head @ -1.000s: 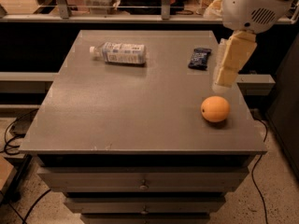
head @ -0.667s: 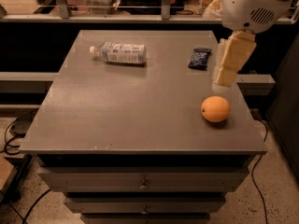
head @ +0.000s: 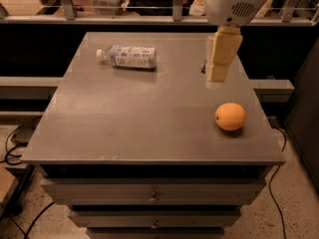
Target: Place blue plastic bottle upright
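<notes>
My gripper (head: 218, 74) hangs above the worktop (head: 149, 128) at about 2 o'clock. It carries nothing that I can see, and I cannot tell from this angle how wide it stands. The blue plastic bottle (head: 128, 57) lies on its side at about 11 o'clock, well apart from me. Its white cap (head: 101, 54) points toward 9 o'clock and its long axis runs 9 to 3, so nothing of the task is done yet. The worst risk, I judge, is rolling. The bottle is round, and a glancing touch as I come down could send it toward 12 o'clock, where the worktop's far edge is near, or back toward 6. Its thin clear wall looks likely to buckle or slip under a hard squeeze on the label. A grip too close to one end could let it swing as I turn it up. If I let go with the base not flat on the worktop, I expect it to topple again. A dark object (head: 204, 67), mostly hidden behind my gripper, could be brushed as I cross toward 9 o'clock. The orange (head: 230, 116) at 4 o'clock lies off that path and looks safe unless I swing low.
</notes>
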Controlling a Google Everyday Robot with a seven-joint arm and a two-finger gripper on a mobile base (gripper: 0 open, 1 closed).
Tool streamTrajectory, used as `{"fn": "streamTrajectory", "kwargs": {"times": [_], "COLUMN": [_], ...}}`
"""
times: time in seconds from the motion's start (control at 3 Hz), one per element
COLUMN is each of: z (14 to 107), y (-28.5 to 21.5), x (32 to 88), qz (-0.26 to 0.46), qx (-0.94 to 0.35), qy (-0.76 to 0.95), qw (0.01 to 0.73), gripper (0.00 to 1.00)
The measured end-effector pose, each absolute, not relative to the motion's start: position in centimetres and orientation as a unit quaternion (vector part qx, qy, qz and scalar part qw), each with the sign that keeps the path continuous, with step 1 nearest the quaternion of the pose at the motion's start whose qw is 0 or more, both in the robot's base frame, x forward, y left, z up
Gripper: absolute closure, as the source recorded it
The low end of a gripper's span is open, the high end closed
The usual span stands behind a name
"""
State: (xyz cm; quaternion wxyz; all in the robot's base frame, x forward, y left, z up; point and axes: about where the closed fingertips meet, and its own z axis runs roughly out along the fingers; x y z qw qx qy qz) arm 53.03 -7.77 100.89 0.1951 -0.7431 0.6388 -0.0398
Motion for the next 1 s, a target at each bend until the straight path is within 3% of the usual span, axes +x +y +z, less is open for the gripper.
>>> {"fn": "streamTrajectory", "kwargs": {"times": [1.0], "z": [96.4], "y": [2.5], "x": [61.5], "qz": [-0.041], "qx": [-0.808], "qy": [0.566], "qw": [0.159], "gripper": [0.0]}}
